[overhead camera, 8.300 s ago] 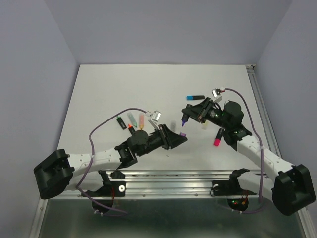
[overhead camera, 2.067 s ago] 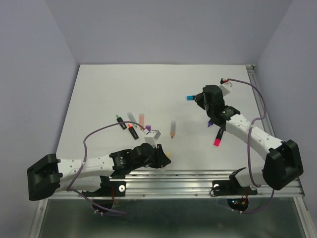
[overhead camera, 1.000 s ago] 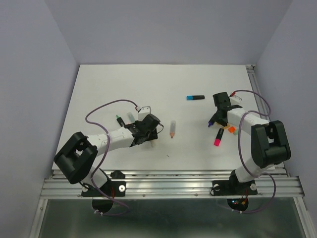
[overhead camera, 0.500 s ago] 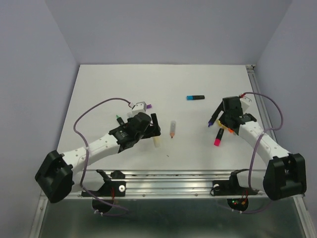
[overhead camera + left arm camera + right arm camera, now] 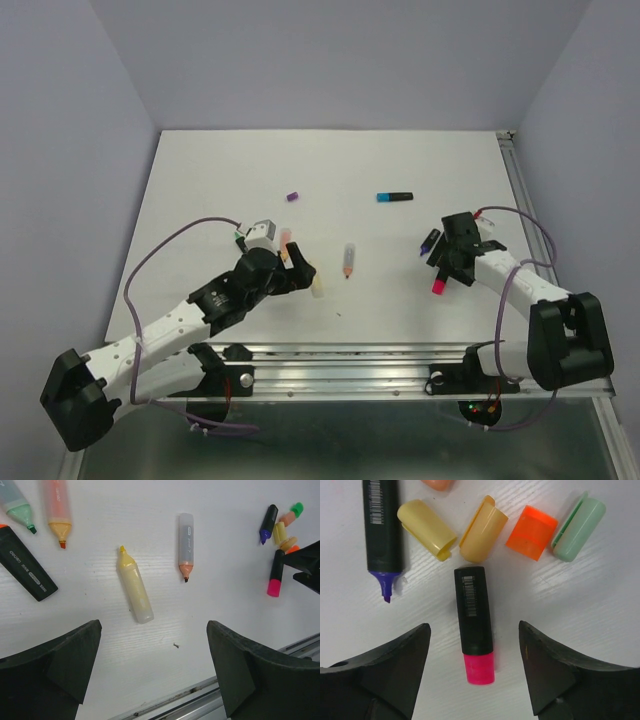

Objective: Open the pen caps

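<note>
Top external: set above and behind the arm bases, faced down and forward; far off, the whole table taken in.
Left wrist: held fairly high, faced down; left fingers seen at the lower corners, the yellow highlighter framed between them.
Right wrist: held close, faced straight down; the pink-capped highlighter framed between the right fingers, loose caps beyond the fingertips.
Shared: the pink-capped highlighter is caught in all three views; the yellow highlighter is shared by top external and left wrist.
</note>
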Robot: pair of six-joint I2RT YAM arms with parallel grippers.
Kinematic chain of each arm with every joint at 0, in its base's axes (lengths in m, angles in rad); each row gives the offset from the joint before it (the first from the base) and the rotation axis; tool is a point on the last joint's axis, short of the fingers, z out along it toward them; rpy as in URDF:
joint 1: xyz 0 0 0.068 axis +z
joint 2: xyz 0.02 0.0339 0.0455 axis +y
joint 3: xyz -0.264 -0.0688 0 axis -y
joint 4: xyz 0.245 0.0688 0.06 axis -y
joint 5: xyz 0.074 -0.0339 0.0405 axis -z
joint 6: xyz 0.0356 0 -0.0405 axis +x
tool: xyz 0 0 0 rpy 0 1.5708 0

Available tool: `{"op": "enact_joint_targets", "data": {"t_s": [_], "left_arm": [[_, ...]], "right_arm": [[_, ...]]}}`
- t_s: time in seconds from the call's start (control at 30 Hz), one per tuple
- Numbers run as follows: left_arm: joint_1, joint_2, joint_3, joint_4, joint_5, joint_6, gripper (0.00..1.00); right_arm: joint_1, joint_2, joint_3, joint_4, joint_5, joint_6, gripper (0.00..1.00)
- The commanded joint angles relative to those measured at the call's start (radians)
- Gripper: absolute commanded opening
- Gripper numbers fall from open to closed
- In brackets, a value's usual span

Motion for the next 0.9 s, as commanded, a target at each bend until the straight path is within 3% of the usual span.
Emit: {"op": "enact_joint_targets", "data": {"t_s": [0.0,0.1,0.2,0.43,0.5,0.63,0.73,0.87], "left_arm": [[0.0,-0.037,-0.021,0.021,0.014,-0.024,0.99],[0.0,-0.048,-0.028,0.01,0.016,-0.033,0.99],[0.0,-0.055,-0.031,0.006,0.02,-0.039,0.99],[-0.001,-0.054,-0.021,0.026,0.054,-0.036,0.99],[0.0,-0.048,-0.016,0.044,0.075,-0.033,0.99],[0.0,0.0,-0.024,0.163,0.199,-0.015,0.99],[-0.009,0.056,-0.033,0.294,0.307,-0.001,0.99],[-0.061,0.182,0.007,0.409,0.345,0.007,0.99]], "right_arm": [[-0.006,0.1,0.014,0.065,0.013,-0.003,0.72],[-0.007,0.172,0.024,0.085,0.018,0.002,0.68],[-0.007,0.216,0.023,0.102,0.015,0.006,0.52],[-0.007,0.21,0.001,0.134,-0.019,0.005,0.26],[-0.007,0.187,-0.008,0.141,-0.045,-0.015,0.24],[-0.009,0.057,-0.105,0.197,-0.221,-0.046,0.11],[-0.006,-0.12,-0.216,0.221,-0.328,0.017,0.05],[0.01,-0.325,-0.246,0.263,-0.449,0.071,0.01]]}}
